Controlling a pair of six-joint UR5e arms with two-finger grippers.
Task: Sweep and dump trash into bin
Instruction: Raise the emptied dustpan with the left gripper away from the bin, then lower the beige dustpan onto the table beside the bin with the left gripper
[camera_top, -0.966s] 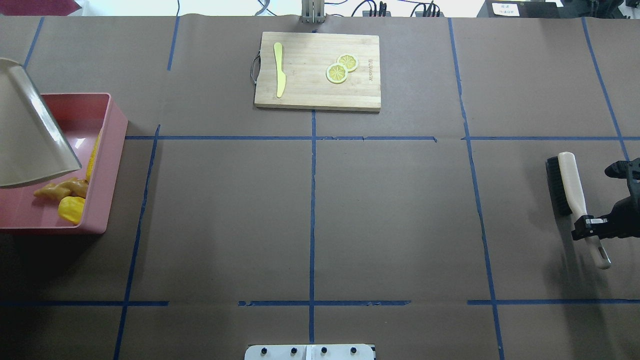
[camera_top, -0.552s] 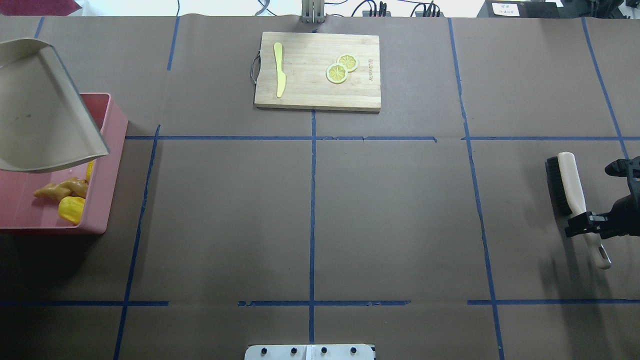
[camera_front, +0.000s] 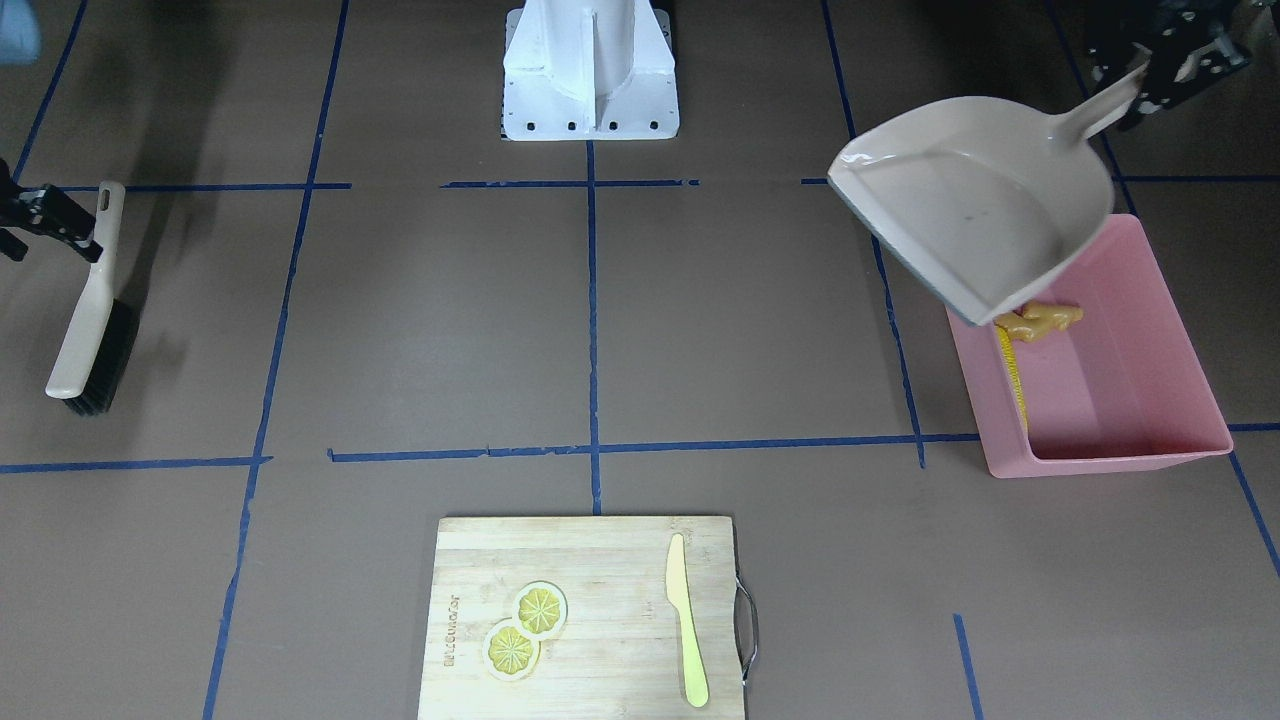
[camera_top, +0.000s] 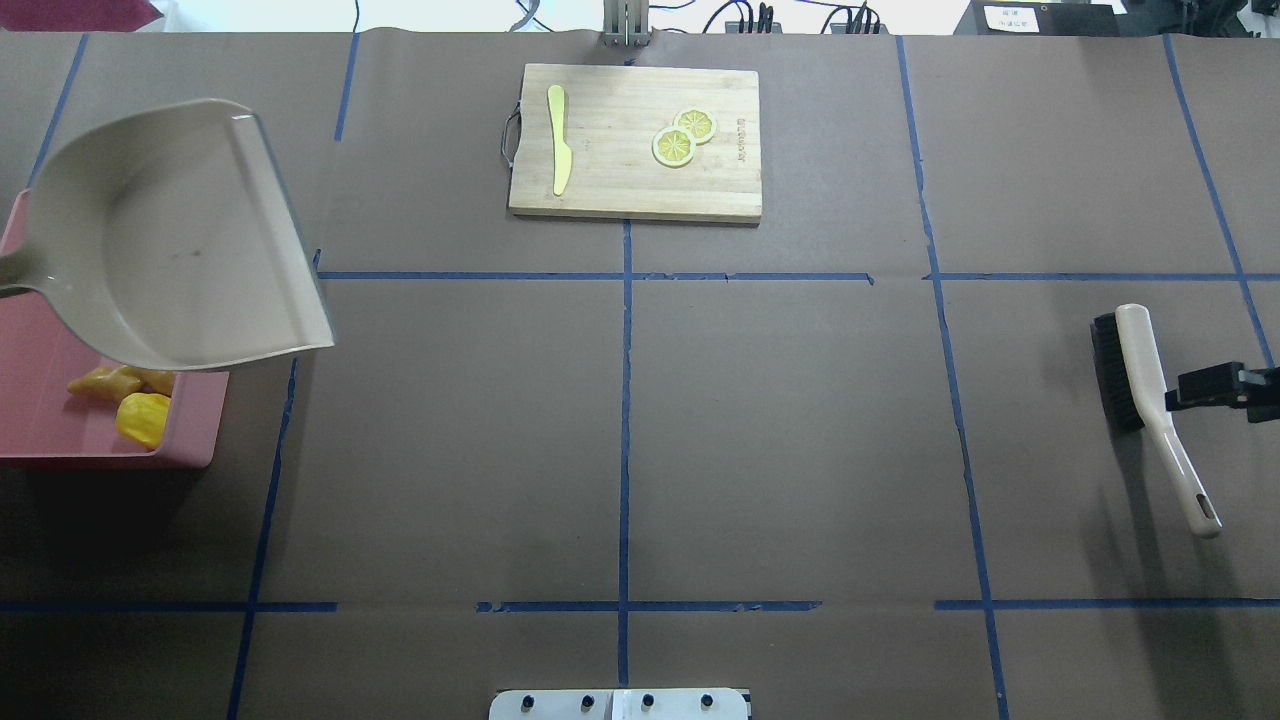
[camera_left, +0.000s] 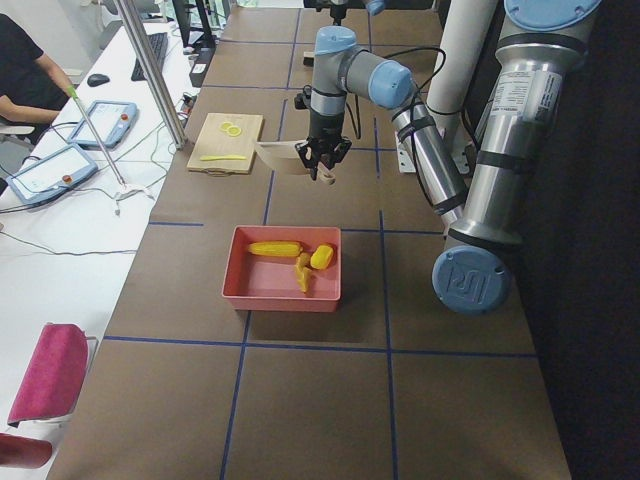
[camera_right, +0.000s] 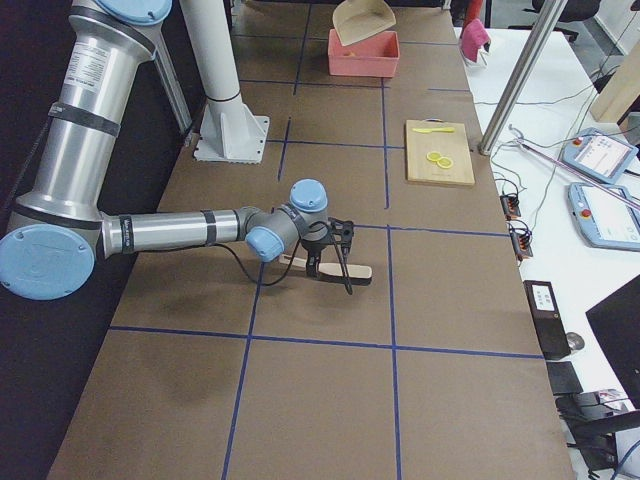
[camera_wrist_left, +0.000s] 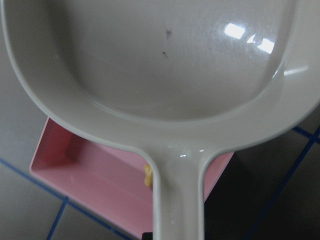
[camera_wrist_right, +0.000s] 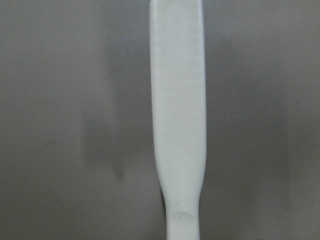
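Trash (camera_top: 141, 418) in the bin (camera_front: 1120, 400) looked light and hard; left gripper (camera_front: 1148, 85) jaws were clamped on the stiff dustpan (camera_top: 170, 230) by its handle, right gripper (camera_top: 1195, 387) jaws, wide open tbh.

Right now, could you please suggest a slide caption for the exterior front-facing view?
Left gripper holds the empty dustpan raised by the pink bin, ginger root and corn cob lying inside.

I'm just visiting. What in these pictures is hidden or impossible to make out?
- Overhead view: the dustpan covers most of the bin and hides the corn cob.
- Front-facing view: the dustpan hides the oval lump.
- Overhead view: the picture's edge cuts off the right gripper beside the brush.
- Right wrist view: only the blurred brush handle shows.
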